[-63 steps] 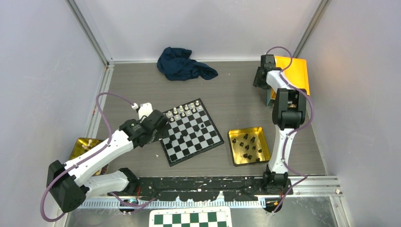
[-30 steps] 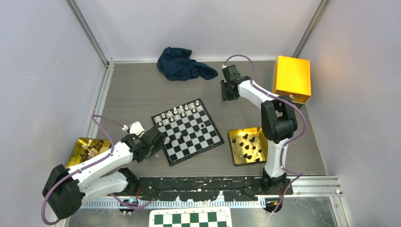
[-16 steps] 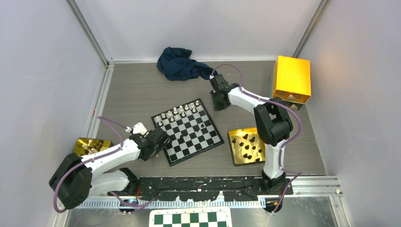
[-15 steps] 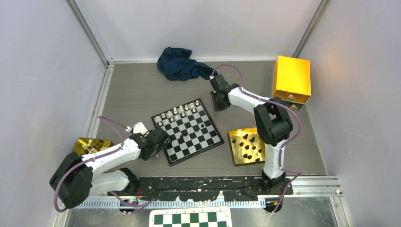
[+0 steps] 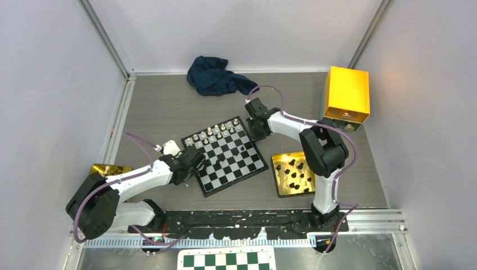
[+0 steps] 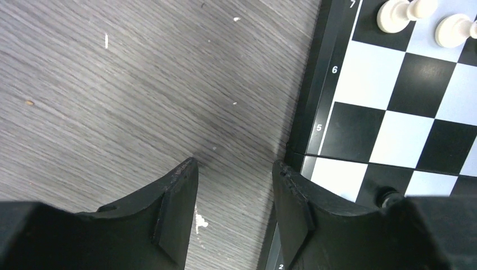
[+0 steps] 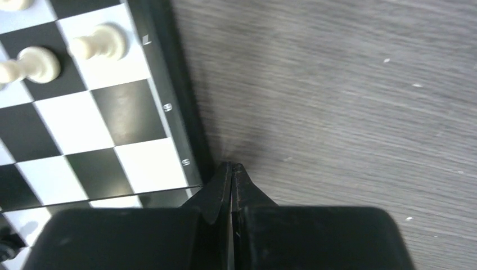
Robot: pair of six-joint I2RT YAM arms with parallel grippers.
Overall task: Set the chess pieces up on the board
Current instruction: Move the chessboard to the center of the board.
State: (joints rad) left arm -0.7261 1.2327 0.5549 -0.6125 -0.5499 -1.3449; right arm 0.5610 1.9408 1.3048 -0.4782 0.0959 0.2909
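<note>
Plainly, the left gripper (image 6: 233, 188) has its jaws spread apart with nothing between them. One finger (image 6: 295, 202) lies over the border of the board (image 5: 228, 169), by the printed rank numbers. The other lies over the grey table (image 6: 112, 101), just off that edge.

The right gripper (image 7: 232, 171) has its jaws pressed tight together on nothing that shows. Its tip is just beside the board's opposite border, near the middle of that side; whether it touches cannot be told.

The board is small and square, checked in black and silvery white with a thin black border, and it lies turned at an angle. A row of white pieces (image 5: 216, 130) lines its far edge. A few black pieces stand further in on the squares. More black pieces (image 5: 295, 174) lie loose in a gold tray (image 5: 291, 154) to the right of the board.

The left arm (image 5: 135, 179) stretches low from the near left toward the board's left side. The right arm (image 5: 323, 152) rises to the right of the board, folds at the elbow and reaches back leftward to the board's far-right edge.
</note>
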